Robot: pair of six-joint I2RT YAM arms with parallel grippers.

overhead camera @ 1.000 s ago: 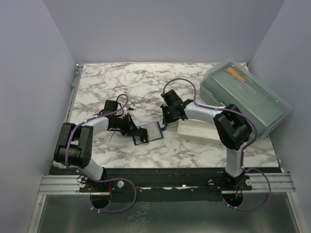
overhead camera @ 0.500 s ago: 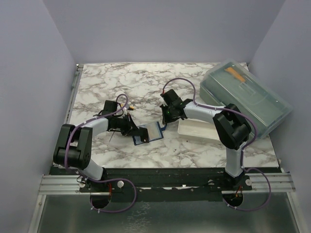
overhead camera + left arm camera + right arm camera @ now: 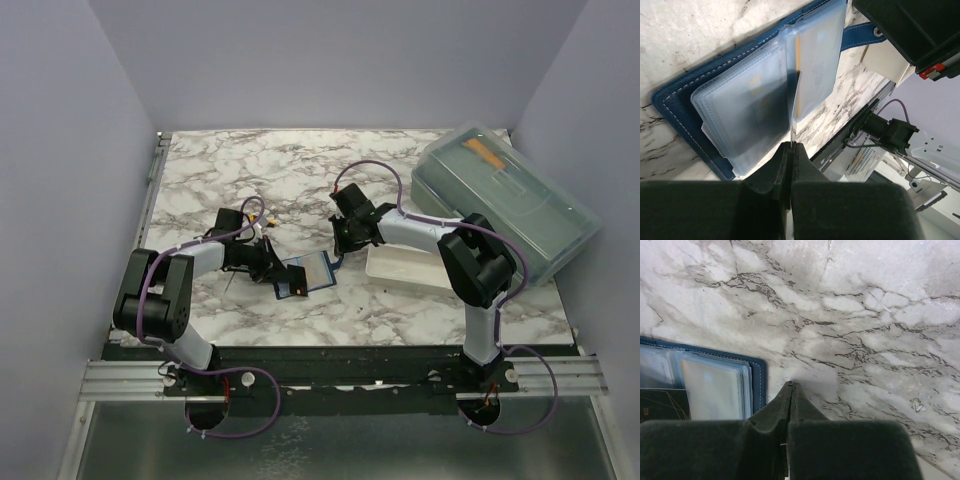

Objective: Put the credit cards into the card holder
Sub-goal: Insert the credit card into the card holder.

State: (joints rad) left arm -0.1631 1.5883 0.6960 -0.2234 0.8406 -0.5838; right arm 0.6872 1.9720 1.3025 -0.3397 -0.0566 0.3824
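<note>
The card holder (image 3: 301,276) lies open on the marble, navy blue (image 3: 680,92) with clear plastic sleeves (image 3: 745,105) inside. My left gripper (image 3: 791,144) is shut on a thin credit card (image 3: 794,100). I see the card edge-on, standing upright over the fold between the sleeves. In the top view the left gripper (image 3: 272,264) is at the holder's left edge. My right gripper (image 3: 791,384) is shut with nothing visible in it, its tips on the marble just right of the holder's edge (image 3: 759,382). The card in my left gripper is dark with gold lines (image 3: 662,405).
A white tray (image 3: 404,266) lies right of the card holder, under the right arm. A large grey-green plastic box (image 3: 505,200) with an orange strip (image 3: 484,152) stands at the back right. A tiny yellow-and-black object (image 3: 268,222) lies behind the left gripper.
The left arm has shifted slightly at the card holder's left edge. The right arm and the holder have stayed about where they were.
</note>
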